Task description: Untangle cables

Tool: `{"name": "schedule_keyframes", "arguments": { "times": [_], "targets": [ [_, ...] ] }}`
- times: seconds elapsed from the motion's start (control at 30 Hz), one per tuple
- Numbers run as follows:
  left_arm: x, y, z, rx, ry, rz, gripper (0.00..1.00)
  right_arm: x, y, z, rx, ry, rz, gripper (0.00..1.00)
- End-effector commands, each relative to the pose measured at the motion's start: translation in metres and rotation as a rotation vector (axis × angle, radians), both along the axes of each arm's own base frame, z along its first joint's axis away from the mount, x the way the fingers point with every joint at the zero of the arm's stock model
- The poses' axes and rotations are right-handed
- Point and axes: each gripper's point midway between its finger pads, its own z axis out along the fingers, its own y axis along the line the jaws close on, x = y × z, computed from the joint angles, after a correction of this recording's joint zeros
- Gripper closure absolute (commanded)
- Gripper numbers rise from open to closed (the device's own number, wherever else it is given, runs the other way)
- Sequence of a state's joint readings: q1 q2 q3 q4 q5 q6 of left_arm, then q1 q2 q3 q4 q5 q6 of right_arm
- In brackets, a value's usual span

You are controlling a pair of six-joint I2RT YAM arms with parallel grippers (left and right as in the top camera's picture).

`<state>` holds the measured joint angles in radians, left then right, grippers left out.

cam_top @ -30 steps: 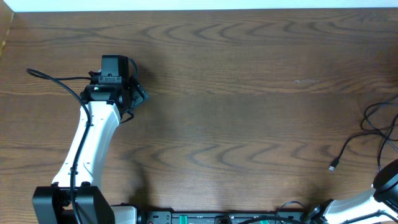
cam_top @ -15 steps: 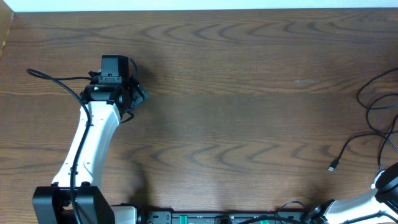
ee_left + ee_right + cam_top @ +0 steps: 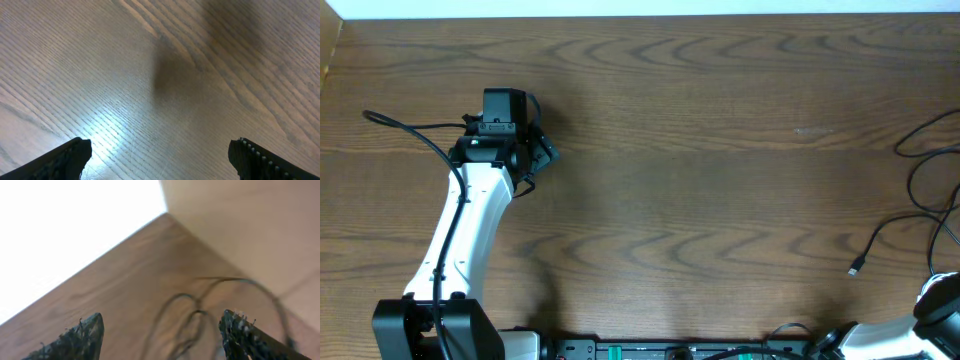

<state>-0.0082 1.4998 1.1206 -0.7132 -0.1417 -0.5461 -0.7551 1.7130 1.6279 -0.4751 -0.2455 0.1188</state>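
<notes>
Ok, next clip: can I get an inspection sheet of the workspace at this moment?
Surface: brown wood-grain table.
Job's things: thin black cable looped at the right edge, its small plug lying free; white cable not seen.
Clutter: nothing seen.
Grippers: left gripper open over bare wood; right gripper open, holding nothing, black loops ahead of it.
Cables: thicker black cable on the left arm.
Surroundings: pale wall past the table's corner.
</notes>
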Motion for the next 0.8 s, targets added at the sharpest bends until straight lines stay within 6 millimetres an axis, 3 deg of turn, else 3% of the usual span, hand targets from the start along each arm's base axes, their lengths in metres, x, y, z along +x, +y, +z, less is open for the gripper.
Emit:
{"name": "schedule_keyframes", "arguments": {
  "times": [0.0,0.2,0.33,0.4,0.53,0.77],
  "targets": [
    [0.009,-0.012,0.005,-0.042,-0.035,-0.078,0.07,0.021,0.051,-0.002,0.094,-0.028,0.208,0.31],
    [0.041,-0.057,0.023,0.051,-0.154,-0.426,0.07,0.046,0.130,-0.027,0.045,0.121,0.423,0.25],
    [0.039,-0.089,0.027,0.099,-0.150,-0.599,0.07,0.043,0.186,-0.056,-0.008,0.312,0.523,0.15],
    [0.020,-0.091,0.022,0.079,-0.063,-0.603,0.06,0.027,0.227,-0.077,-0.003,0.465,0.585,0.01],
    [-0.022,-0.074,0.019,0.044,0.103,-0.543,0.06,0.002,0.265,-0.093,0.052,0.592,0.659,0.01],
    [-0.078,-0.043,0.046,-0.042,0.149,-0.358,0.06,-0.031,0.288,-0.095,0.103,0.683,0.710,0.01]
  ]
}}
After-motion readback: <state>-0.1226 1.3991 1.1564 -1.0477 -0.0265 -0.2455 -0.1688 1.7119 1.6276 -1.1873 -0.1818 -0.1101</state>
